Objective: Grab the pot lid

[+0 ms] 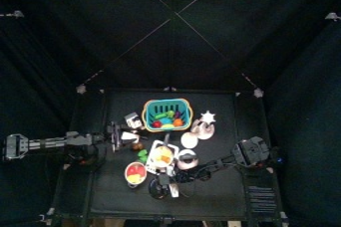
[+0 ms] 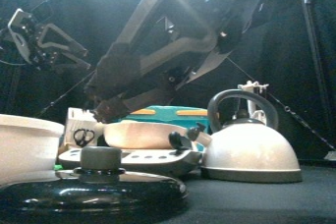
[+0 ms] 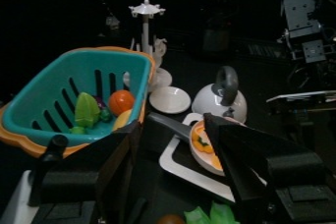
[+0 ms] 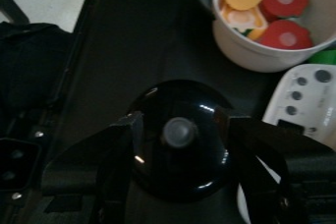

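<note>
The pot lid (image 4: 184, 164) is a dark glossy disc with a pale knob, lying flat near the table's front edge. It also shows in the front view (image 2: 92, 187) and in the top view (image 1: 163, 188). My right gripper (image 4: 187, 141) is open directly above the lid, one jaw on each side of it. I cannot tell whether the jaws touch it. The right arm reaches across from the right in the top view (image 1: 200, 166). My left gripper (image 3: 132, 141) is open and empty at the table's left side, facing the teal basket (image 3: 73, 90).
A white bowl holding red-and-yellow pieces (image 4: 269, 17) stands just beyond the lid. A white toy stove (image 4: 308, 90) lies beside it. A metal kettle (image 2: 247, 140), a small pale bowl (image 3: 171, 98) and a white stand (image 3: 147, 12) fill the middle. The basket stands at the back (image 1: 167, 113).
</note>
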{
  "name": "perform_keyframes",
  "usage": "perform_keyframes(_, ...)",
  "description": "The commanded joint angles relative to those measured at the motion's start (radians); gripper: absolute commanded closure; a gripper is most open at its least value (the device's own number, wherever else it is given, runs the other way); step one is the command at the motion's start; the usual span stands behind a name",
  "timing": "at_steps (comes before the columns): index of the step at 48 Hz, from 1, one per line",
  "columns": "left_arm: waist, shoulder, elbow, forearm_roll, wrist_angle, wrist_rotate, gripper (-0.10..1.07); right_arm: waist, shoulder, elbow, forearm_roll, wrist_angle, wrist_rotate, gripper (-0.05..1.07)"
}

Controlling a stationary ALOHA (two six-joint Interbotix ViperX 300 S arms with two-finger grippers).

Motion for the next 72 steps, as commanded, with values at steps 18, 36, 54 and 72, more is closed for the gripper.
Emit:
perform_keyframes(18,-0.101,0.002,-0.003,-0.021,-0.011,0.000,0.08,-0.020,-0.012,-0.018,-0.043,-0.002,-0.003,0.11)
perform_keyframes(36,-0.101,0.002,0.002,-0.021,-0.011,0.000,0.08,-0.038,0.014,-0.031,-0.054,0.009,-0.002,0.11)
perform_keyframes(54,-0.101,0.002,0.006,-0.021,-0.011,0.000,0.08,-0.040,0.040,-0.044,-0.049,0.021,-0.002,0.11)
perform_keyframes(72,-0.101,0.002,0.008,-0.021,-0.011,0.000,0.08,-0.044,0.046,-0.044,-0.046,0.025,-0.002,0.28)
